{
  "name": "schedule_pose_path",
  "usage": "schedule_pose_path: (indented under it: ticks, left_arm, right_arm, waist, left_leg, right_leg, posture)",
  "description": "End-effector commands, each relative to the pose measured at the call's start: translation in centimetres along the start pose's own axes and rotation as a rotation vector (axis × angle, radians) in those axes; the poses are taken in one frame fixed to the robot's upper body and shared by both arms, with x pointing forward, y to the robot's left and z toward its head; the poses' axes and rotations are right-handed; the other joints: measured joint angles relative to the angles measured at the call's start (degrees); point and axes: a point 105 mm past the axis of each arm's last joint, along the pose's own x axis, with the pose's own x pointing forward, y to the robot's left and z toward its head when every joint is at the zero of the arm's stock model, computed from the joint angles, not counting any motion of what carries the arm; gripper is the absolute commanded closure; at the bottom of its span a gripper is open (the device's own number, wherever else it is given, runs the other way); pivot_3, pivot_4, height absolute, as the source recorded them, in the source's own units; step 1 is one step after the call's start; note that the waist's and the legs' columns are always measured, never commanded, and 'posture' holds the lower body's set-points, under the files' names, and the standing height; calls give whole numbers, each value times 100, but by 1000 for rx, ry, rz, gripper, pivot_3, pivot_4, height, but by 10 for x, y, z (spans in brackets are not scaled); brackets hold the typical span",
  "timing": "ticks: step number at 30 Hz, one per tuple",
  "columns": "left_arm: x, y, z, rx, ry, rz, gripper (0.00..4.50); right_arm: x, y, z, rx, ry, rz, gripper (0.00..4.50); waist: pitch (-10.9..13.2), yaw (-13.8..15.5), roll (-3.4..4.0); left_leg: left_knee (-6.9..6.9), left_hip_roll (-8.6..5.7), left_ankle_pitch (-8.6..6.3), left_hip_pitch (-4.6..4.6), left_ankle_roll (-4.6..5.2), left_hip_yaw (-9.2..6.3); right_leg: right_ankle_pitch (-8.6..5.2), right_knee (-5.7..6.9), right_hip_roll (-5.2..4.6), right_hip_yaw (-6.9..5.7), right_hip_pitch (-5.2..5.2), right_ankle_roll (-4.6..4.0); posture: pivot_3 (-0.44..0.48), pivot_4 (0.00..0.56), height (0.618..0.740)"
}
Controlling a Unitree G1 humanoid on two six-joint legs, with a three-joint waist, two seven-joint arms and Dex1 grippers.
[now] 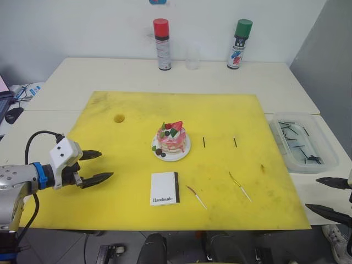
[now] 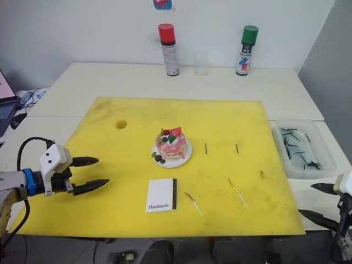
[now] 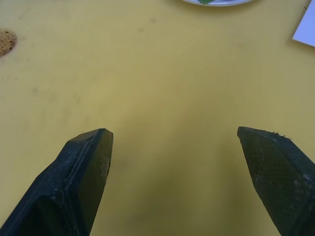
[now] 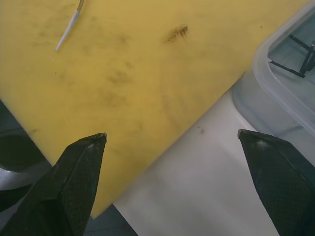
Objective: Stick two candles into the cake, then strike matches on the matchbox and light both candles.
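A small pink-and-white cake with strawberries sits on a white plate in the middle of the yellow mat. The white matchbox lies in front of it. To the box's right lie the reddish-brown candle and the yellowish-gold candle. Two black matches lie right of the cake. My left gripper hovers open over the mat's left edge. Off the mat's front right corner, my right gripper is open, with nothing between its fingers.
A clear plastic tray holding several black sticks stands right of the mat. At the back of the table stand a red-capped spray can, a green-capped one and a clear cup. A small hole marks the mat's left.
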Motion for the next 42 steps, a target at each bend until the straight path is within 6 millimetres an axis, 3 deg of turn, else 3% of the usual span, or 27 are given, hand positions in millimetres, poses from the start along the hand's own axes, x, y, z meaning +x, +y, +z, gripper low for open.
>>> schedule_pose_path:
  ticks: [1,6,11,19,23,33,42]
  left_arm:
    - [-6,-1,12,16,-45,-4,34]
    - [-1,-25,22,-1,-62,-111,34]
    - [12,-53,55,16,-164,-237,34]
    - [30,-90,91,45,-329,-443,34]
    - [33,-111,95,104,-350,-602,34]
    - [38,-131,102,161,-404,-686,34]
    - [39,-135,99,178,-396,-691,34]
  right_arm:
    - [-7,-5,2,-24,-11,-40,0]
    - [-6,-2,13,-52,-48,-44,0]
    - [2,14,39,-84,-121,-1,0]
    - [20,38,74,-128,-224,38,0]
    - [33,48,83,-109,-242,21,0]
    - [68,84,79,3,-215,-43,0]
    - [91,89,46,126,-133,-120,0]
  waist:
    - [0,-2,0]
    - [0,0,0]
    - [0,8,1]
    - [-1,36,1]
    - [-2,38,2]
    - [-3,71,3]
    - [-7,83,3]
  left_leg:
    - [0,0,0,0,0,0]
    - [2,0,0,1,0,0]
    - [4,1,0,1,0,-2]
    - [10,0,0,2,0,-2]
    - [11,-1,0,1,0,-3]
    - [10,-1,0,-2,0,-8]
    - [10,1,0,-1,0,-10]
  right_leg:
    - [0,0,0,0,0,0]
    - [0,1,-1,1,1,0]
    - [0,5,-1,0,2,0]
    - [3,3,1,0,7,5]
    - [16,2,2,1,8,28]
    - [3,0,4,4,6,4]
    - [1,0,6,3,5,2]
  posture:
    - [0,150,740]
    - [0,150,740]
    - [0,150,740]
    - [0,150,740]
    - [0,150,740]
    - [0,150,740]
    - [0,150,740]
